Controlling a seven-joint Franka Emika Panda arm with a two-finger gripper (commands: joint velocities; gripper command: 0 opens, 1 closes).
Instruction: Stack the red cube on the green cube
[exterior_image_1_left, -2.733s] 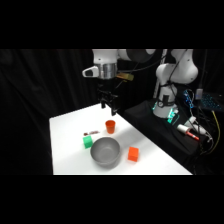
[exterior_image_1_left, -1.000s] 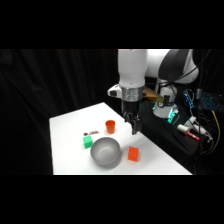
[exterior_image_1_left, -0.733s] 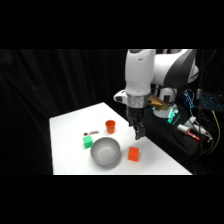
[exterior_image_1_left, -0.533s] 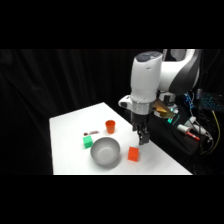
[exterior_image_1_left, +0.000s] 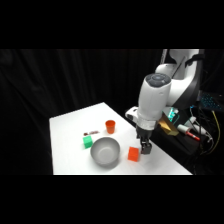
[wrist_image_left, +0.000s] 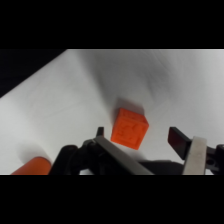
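A: Since the pass over the orange-red cup, swung rightward and dropped; gripper now well above the table, just beside the red cube on its right in the side view.

B: Confirmed. From the wrist, red cube between the two fingers, slightly ahead of the tips. Jaws spread wide, wider than the block, nothing held.

A: Meaning for the task?

B: Approach partly done, judged so. Next likely a good deal more descent to straddle the block, then closing. Grasp not yet made. Block sits slightly rotated against the finger line, so some risk of nudging on closing.

A: Target?

B: Green cube well apart, left of the grey bowl, untouched. Bowl between the two cubes, so a lift high enough to clear its rim probably needed.

A: Surface and room?

B: White table, flat, matte. Small dark object near the green cube, too small to identify. Black curtain behind. Arm base at upper right, with cables and electronics beside it on a dark stand.
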